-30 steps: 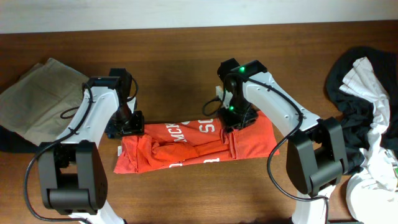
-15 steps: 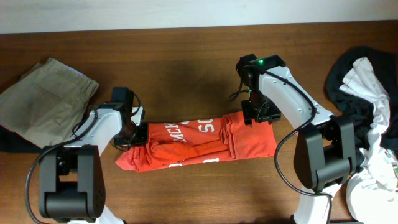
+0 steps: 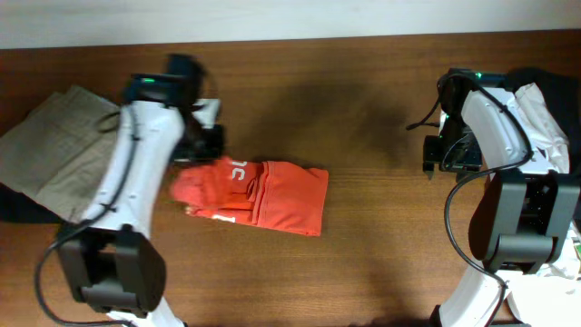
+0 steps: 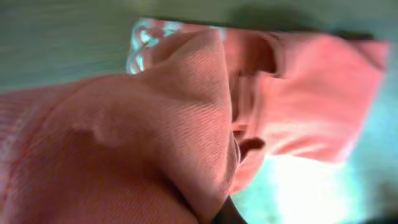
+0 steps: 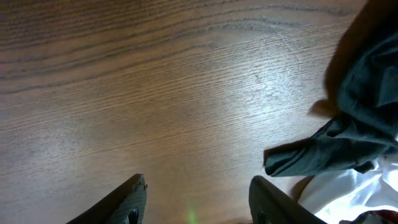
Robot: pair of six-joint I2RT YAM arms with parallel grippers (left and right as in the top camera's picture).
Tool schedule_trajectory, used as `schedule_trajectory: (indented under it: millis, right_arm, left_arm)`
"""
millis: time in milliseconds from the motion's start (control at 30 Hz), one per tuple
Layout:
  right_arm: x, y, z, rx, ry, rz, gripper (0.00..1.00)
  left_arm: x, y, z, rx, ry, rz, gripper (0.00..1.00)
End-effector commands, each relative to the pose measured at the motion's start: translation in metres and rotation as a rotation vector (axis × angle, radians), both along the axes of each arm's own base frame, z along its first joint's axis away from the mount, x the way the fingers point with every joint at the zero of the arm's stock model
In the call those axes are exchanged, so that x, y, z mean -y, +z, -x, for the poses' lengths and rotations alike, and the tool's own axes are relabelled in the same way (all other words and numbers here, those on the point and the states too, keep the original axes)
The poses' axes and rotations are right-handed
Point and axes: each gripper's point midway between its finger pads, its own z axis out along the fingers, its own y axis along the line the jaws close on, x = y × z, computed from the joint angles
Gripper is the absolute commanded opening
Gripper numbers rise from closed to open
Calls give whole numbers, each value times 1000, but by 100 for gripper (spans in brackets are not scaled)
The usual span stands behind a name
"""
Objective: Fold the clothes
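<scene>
- Overhead view: the orange shirt (image 3: 263, 195) lies bunched left of centre on the table (image 3: 372, 100), with its left end up at the left gripper (image 3: 201, 150).
- Left wrist view: cloth covers much of the frame and gathers toward the fingers, which pinch it; little of them shows.
- Right gripper (image 5: 202, 205) hangs spread over bare wood, well apart from the shirt and near a dark-and-white clothes pile (image 5: 364, 118).

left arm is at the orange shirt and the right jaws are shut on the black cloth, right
No: the right jaws are open and empty over the table, the black cloth beside them, as the right wrist view shows. The left arm is at the shirt.
</scene>
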Motion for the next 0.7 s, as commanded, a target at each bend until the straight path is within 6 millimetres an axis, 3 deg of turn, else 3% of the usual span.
schedule_trajectory:
  millis: [0, 67, 200, 267, 333, 400, 467, 500, 533, 567, 600, 633, 667]
  right_arm:
    - [-5, 9, 0, 28, 15, -13, 57]
    - [-5, 9, 1, 23, 22, -15, 57]
    - [-5, 9, 1, 20, 22, -16, 57]
    - [-6, 9, 1, 21, 21, -22, 57]
    - [-6, 9, 1, 22, 20, -22, 57]
    - [-6, 9, 1, 22, 21, -22, 57]
    - [-6, 9, 1, 21, 21, -22, 58]
    - [-10, 9, 1, 23, 36, -51, 61]
    - [-23, 8, -1, 29, 76, -132, 61]
    - [-59, 11, -5, 66, 183, -352, 61]
    - [-110, 25, -9, 141, 330, -634, 60]
    - [-152, 41, -12, 207, 433, -818, 60]
    - [-183, 47, -12, 236, 497, -888, 61]
  left_arm:
    - [86, 4, 2, 84, -169, 46, 2]
    - [119, -15, 12, 53, -251, 22, 3]
    - [156, -57, 29, -29, -339, -8, 4]
    - [176, -60, 35, -28, -376, 33, 16]
    - [216, -53, 39, -1, -448, 199, 39]
    - [228, -38, 32, 41, -489, 248, 45]
    - [211, -13, 16, 103, -553, 186, 45]
    - [171, 17, -16, 198, -480, 32, 45]
    - [153, 31, -31, 233, -434, 1, 45]
    - [126, 42, -46, 248, -361, -7, 45]
    - [97, 41, -57, 232, -244, -11, 45]
    - [62, 38, -66, 204, -85, -11, 46]
    - [34, 37, -73, 180, 30, 33, 47]
